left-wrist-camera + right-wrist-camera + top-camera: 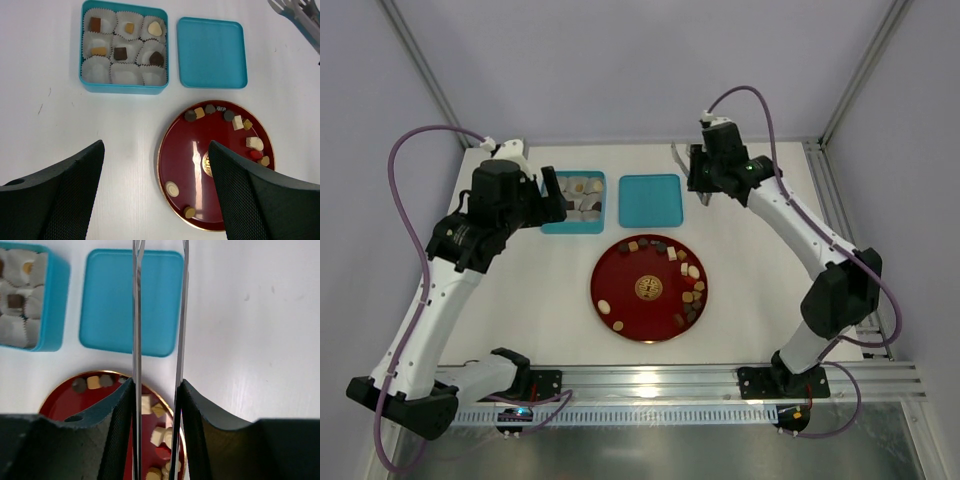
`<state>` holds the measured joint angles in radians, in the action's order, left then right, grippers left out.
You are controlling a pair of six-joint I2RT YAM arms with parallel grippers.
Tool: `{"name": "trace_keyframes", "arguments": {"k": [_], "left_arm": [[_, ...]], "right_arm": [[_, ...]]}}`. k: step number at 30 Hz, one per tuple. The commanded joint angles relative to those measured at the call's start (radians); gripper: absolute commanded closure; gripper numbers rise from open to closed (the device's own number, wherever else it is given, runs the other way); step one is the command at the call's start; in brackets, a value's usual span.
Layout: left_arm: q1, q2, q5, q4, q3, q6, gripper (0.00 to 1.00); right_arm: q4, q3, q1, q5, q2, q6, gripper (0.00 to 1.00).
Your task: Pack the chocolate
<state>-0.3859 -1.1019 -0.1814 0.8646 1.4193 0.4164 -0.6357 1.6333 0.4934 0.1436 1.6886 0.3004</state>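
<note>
Several chocolate pieces [692, 290] lie round the rim of the red plate [605, 275]. Several more sit in paper cups [120, 53] in the open blue box [124, 89], also in the top view [573, 202]. My right gripper [698, 185] is shut on metal tongs [136, 315], hovering beyond the plate, beside the blue lid [650, 200]. The tong blades stand apart with nothing between them. My left gripper [156, 147] is open and empty, high above the table; it shows in the top view [545, 200] by the box.
The blue lid [212, 52] lies flat right of the box. The tongs' tips [295, 12] show at the left wrist view's top right. A metal rail [670, 380] runs along the table's near edge. Enclosure walls stand all round.
</note>
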Motion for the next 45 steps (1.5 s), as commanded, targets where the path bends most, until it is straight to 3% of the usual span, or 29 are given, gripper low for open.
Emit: {"name": "trace_keyframes", "arguments": {"k": [1, 5, 13, 28, 45], "left_arm": [[0.002, -0.01, 0.028, -0.05, 0.018, 0.013, 0.17], [0.002, -0.027, 0.049, -0.065, 0.017, 0.021, 0.17], [0.002, -0.055, 0.086, -0.095, 0.001, 0.028, 0.18], [0.001, -0.078, 0.095, -0.125, -0.074, 0.019, 0.18], [0.002, -0.118, 0.114, -0.147, -0.109, 0.027, 0.18]], "right_arm": [[0.069, -0.117, -0.084, -0.015, -0.066, 0.016, 0.57], [0.146, -0.29, -0.196, -0.022, -0.115, 0.005, 0.57], [0.28, -0.463, -0.351, -0.039, -0.104, -0.011, 0.57], [0.357, -0.605, -0.383, -0.061, -0.024, 0.036, 0.52], [0.317, -0.587, -0.385, -0.049, 0.048, 0.031, 0.48]]}}
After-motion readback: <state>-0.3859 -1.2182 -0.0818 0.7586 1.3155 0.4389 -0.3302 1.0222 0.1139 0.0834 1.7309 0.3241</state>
